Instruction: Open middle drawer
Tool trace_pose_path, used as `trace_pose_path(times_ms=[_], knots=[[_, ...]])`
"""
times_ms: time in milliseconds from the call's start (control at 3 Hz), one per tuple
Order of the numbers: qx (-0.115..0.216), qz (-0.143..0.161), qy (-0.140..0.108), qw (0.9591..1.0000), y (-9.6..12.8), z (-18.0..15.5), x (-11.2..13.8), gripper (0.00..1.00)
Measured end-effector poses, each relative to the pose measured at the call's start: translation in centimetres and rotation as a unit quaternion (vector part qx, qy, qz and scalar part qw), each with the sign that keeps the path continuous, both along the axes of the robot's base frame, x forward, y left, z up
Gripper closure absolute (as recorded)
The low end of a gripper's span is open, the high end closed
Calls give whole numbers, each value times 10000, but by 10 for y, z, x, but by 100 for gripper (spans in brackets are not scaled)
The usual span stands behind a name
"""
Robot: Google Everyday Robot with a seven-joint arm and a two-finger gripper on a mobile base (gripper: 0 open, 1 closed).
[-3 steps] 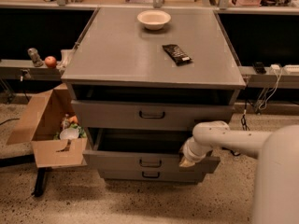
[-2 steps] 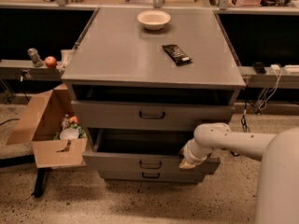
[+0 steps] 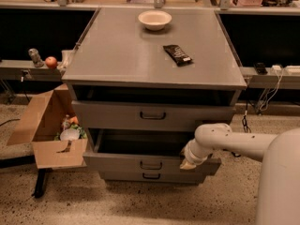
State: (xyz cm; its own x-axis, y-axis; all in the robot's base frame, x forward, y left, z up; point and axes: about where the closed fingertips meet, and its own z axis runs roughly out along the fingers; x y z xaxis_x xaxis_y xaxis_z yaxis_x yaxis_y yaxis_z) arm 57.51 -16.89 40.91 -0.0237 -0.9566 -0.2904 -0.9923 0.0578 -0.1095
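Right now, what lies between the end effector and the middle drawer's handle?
In the camera view, only bare grey front panel: the end effector sits at the right end of the middle drawer, its handle at centre.

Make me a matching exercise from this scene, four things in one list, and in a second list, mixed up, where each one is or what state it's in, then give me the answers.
Things
1. bowl
2. apple
3. gripper
4. middle drawer

Place or state
A. pulled out, dark interior showing
B. on top of the cabinet, toward the back
C. on the ledge left of the cabinet
D. at the right end of the middle drawer's front

Pairs: 1-B, 2-C, 3-D, 4-A
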Motion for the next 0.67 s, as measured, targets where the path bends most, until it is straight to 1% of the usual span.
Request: trace_pose_path(times_ms=[333, 667], knots=[[0, 0, 0, 10000, 0, 0, 0, 35], [0, 0, 1, 10000, 0, 0, 0, 4]])
